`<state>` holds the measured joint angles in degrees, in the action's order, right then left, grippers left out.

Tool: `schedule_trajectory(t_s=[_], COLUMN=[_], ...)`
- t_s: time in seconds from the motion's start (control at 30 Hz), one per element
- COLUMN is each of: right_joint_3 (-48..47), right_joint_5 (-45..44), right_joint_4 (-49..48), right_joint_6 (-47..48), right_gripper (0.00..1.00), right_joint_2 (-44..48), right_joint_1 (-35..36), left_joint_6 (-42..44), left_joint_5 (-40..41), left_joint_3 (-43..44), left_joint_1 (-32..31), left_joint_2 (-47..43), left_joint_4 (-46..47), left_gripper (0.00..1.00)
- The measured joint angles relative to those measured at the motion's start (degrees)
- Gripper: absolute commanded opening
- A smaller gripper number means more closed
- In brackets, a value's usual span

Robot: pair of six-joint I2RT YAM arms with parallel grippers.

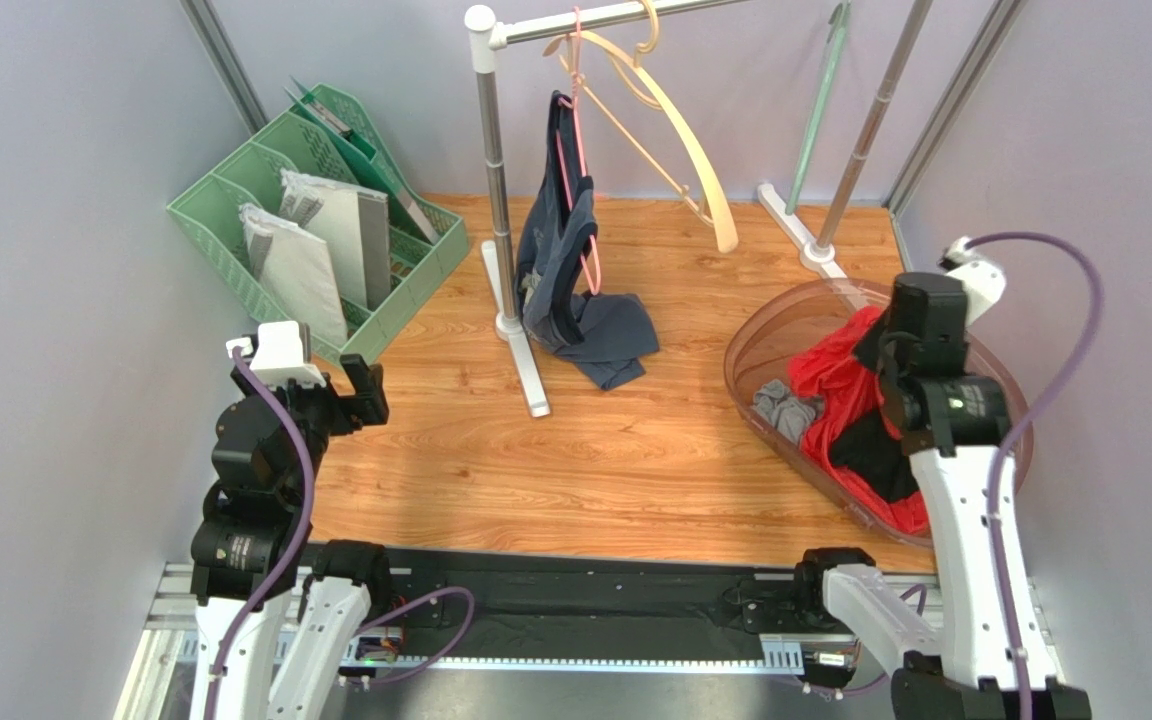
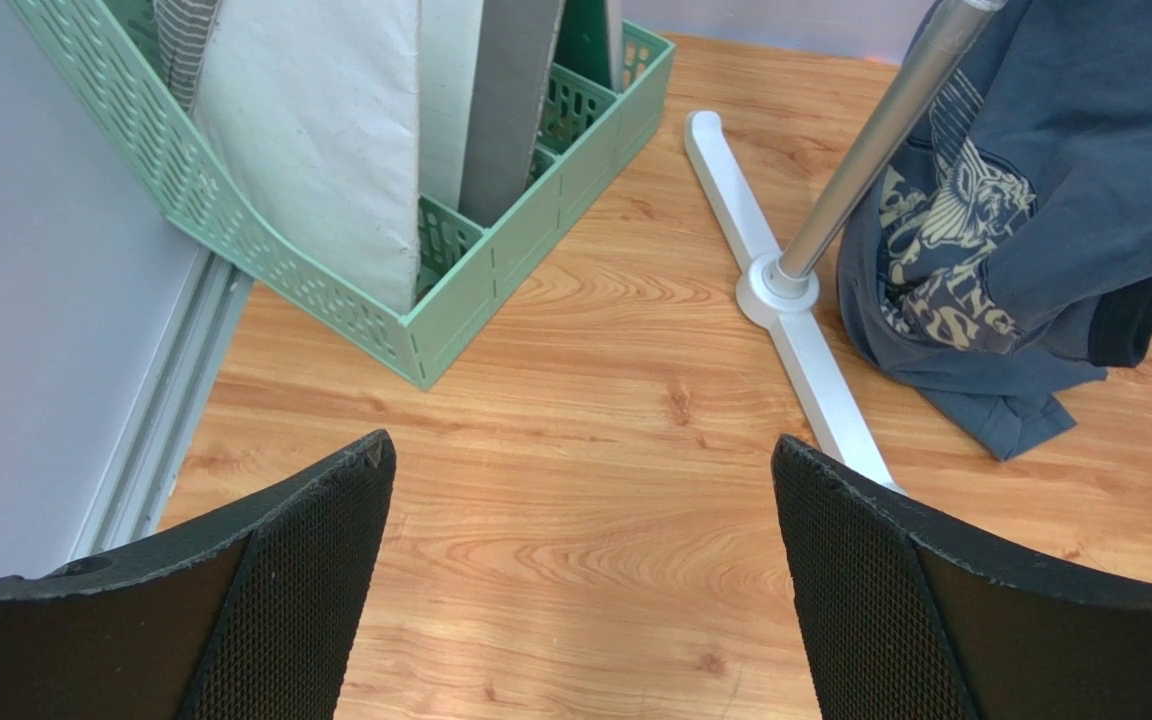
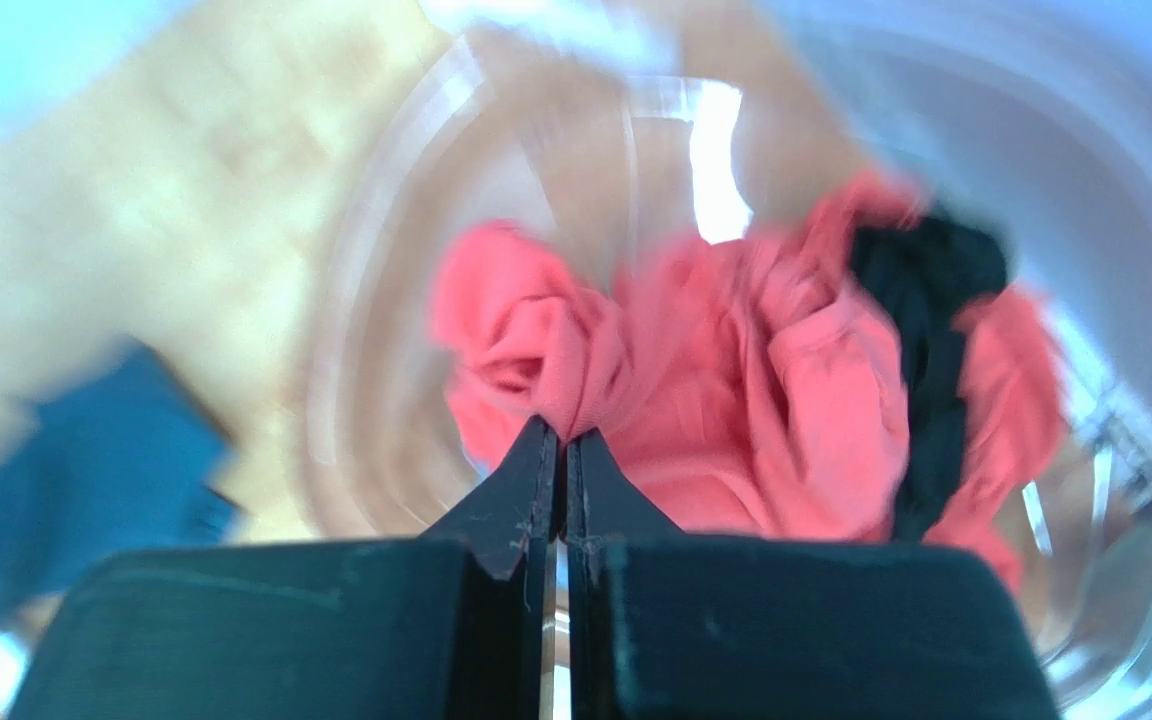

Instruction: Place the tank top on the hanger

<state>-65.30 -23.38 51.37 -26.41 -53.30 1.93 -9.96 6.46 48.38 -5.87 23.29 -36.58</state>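
The red tank top [image 1: 835, 375] lies crumpled in a clear plastic basket [image 1: 755, 333] at the right. My right gripper [image 3: 563, 438] is over that basket. Its jaws are shut, pinching a fold of the tank top [image 3: 717, 390] at their tips; the wrist view is blurred. From above, the right wrist hides the fingers. The cream hanger [image 1: 692, 138] hangs tilted on the rack's rail at the back. My left gripper [image 2: 582, 495] hovers wide open over bare wood near the left wall, holding nothing.
A navy top [image 1: 567, 255] hangs on a pink hanger [image 1: 585, 165], its hem on the table. A grey cloth [image 1: 785, 408] and a black garment [image 1: 883, 450] share the basket. A green file tray [image 1: 319, 225] stands back left, by the rack's pole [image 1: 492, 165] and white foot [image 2: 778, 323].
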Motion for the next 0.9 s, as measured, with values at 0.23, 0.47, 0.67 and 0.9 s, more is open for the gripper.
schedule_trajectory(t_s=[0.23,0.47,0.67,0.9], right_joint_3=[-22.7,-43.7,-61.8,-65.4], right_joint_5=[0.4,7.4,8.2,17.7], right_joint_4=[4.9,7.0,9.2,9.4], right_joint_6=[3.6,9.2,12.1,11.5], right_gripper=[0.0,0.0,0.0,0.0], right_joint_2=[1.9,-4.2,-16.8,-21.4], right_joint_1=[-0.2,-0.1,-0.2,-0.2], left_joint_6=[0.0,0.0,0.0,0.0], left_joint_5=[-0.9,-1.7,-1.9,-1.9], left_joint_3=[0.0,0.0,0.0,0.0], left_joint_1=[0.0,0.0,0.0,0.0], left_joint_2=[0.0,0.2,0.2,0.2], left_joint_4=[0.1,0.3,0.4,0.4], left_gripper=[0.99,0.99,0.99,0.99])
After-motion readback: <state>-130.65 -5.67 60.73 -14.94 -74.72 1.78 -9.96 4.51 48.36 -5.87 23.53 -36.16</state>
